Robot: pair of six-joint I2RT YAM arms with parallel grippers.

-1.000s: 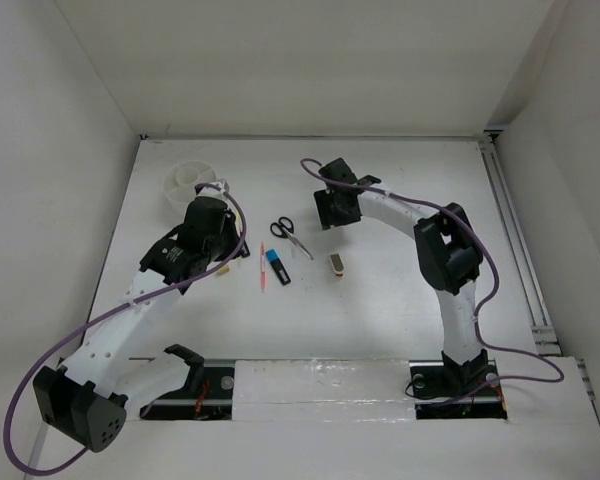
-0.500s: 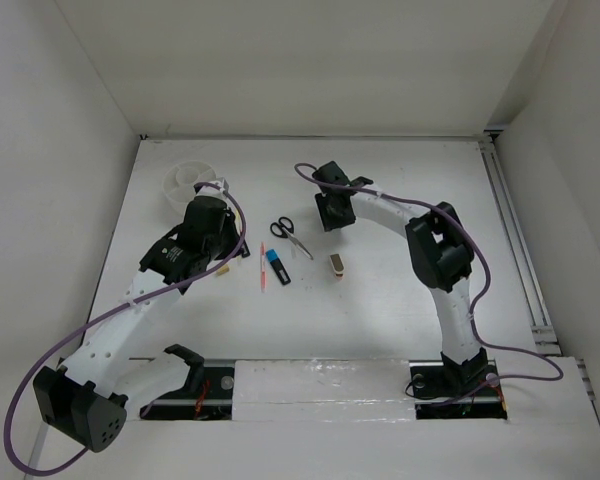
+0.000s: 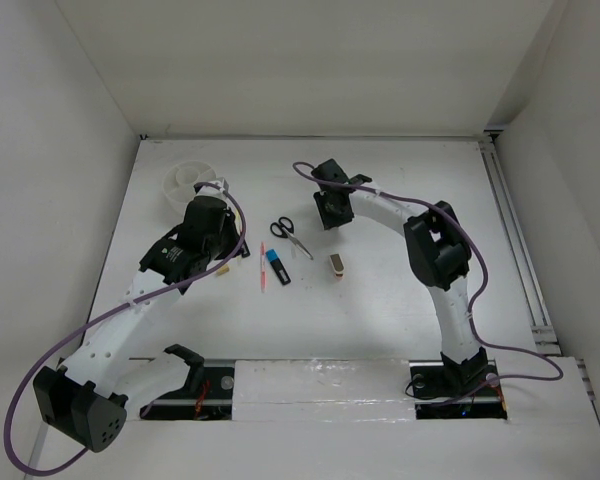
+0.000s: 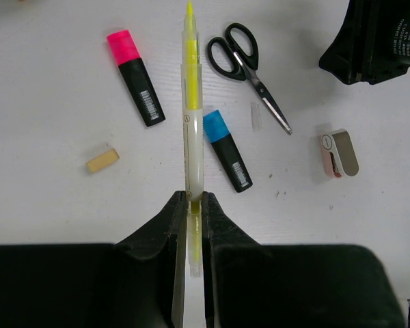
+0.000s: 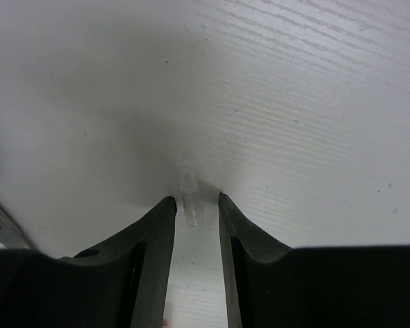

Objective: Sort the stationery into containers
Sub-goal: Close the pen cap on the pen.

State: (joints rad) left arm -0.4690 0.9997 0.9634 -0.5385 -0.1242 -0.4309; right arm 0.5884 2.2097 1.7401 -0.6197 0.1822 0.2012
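Observation:
My left gripper (image 4: 195, 196) is shut on the thin yellow pencil (image 4: 191, 102) and holds it above the table. Under it lie the pink-and-black highlighter (image 4: 135, 76), the blue-and-black highlighter (image 4: 227, 149), the black-handled scissors (image 4: 249, 65), the beige eraser (image 4: 102, 160) and the tan-grey block (image 4: 340, 153). The pink pencil (image 3: 263, 266) lies left of the blue highlighter (image 3: 276, 266). The round white tub (image 3: 190, 180) stands behind my left gripper (image 3: 212, 225). My right gripper (image 5: 195, 199) is open and low over the table, its jaws either side of a small clear cap (image 5: 190, 195).
My right gripper (image 3: 329, 210) sits just behind and right of the scissors (image 3: 290, 232). A clear cap-like piece (image 4: 256, 116) lies beside the scissor blades. White walls close in the table on the left, back and right.
My right gripper has shifted a little to the left. The left arm and the things on the table have not moved.

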